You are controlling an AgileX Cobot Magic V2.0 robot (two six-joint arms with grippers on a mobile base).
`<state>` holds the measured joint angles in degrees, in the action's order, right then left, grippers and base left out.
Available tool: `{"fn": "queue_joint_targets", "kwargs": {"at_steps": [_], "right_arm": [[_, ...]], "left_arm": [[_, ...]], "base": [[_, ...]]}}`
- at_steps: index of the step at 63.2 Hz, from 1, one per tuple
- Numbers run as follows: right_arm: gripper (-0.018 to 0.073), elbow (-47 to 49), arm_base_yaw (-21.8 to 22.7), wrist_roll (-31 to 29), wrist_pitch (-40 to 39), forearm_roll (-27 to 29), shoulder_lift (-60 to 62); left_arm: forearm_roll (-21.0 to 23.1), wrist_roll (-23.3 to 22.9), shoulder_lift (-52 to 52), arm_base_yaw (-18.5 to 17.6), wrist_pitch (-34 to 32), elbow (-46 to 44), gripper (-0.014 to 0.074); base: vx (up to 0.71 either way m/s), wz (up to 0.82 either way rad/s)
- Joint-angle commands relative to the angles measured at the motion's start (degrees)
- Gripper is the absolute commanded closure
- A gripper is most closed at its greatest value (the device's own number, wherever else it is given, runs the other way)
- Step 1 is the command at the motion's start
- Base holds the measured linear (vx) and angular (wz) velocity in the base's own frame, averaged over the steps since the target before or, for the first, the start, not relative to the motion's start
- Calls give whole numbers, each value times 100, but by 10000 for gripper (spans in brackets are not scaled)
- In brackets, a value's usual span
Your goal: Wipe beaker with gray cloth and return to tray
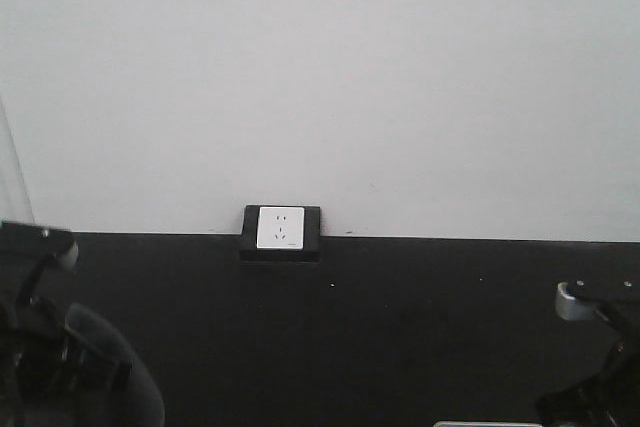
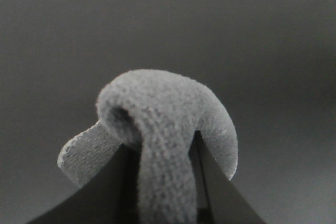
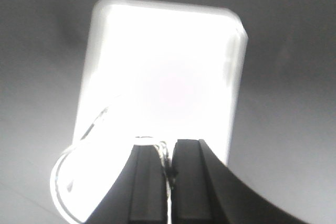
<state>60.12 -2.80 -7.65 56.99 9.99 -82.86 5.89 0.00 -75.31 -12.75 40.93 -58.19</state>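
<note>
The gray cloth [image 2: 168,124] bulges right at my left lens, pinched tight in the left gripper [image 2: 164,153]. My right gripper [image 3: 168,153] is clamped on the beaker [image 3: 79,182] rim above the tray [image 3: 97,77], though glare may hide contact. I judge wiping is at hand: next, bring cloth and glass together gently.

The gray cloth [image 2: 163,114] in my left claw [image 2: 164,153] was soft, matt fabric with a fuzzy, nubbly nap. That claw's fingers [image 2: 107,195] looked like smooth, dull black plastic. My right claw [image 3: 167,153] pinched the beaker [image 3: 68,182], thin clear glass, glossy at the rim. The tray [image 3: 97,51] looked like smooth pale plastic, glare-washed. The worktop [image 1: 400,327] was matt black, and the socket [image 1: 280,227] at its far edge had a shiny white plastic face.
</note>
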Motion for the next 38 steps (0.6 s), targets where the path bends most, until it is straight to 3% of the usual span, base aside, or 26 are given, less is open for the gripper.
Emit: {"fn": "queue_joint_targets", "kwargs": {"at_steps": [1,9,21,30,38], "right_arm": [[570,142,-40,-81,-40,-13,-22],[570,142,-53,-81,37,-24,-253],[570,142,-53,-81,114,-25,-499],[570,142,-42,-66,96,-31,-597],[570,142,-42,26,82,-118,-693]], "left_arm": [[-84,-197,3,-2,-380,225,557],[-228,-191,-252,-2,-446,411,472],[-414,-191,-363,-2,-446,418,246],[-400,-196,-299,-2,-136,328,74],[-385,-201,-143,-2,225,140,-16]], "base": [[0,0],[0,0],[0,0],[0,0],[0,0]]}}
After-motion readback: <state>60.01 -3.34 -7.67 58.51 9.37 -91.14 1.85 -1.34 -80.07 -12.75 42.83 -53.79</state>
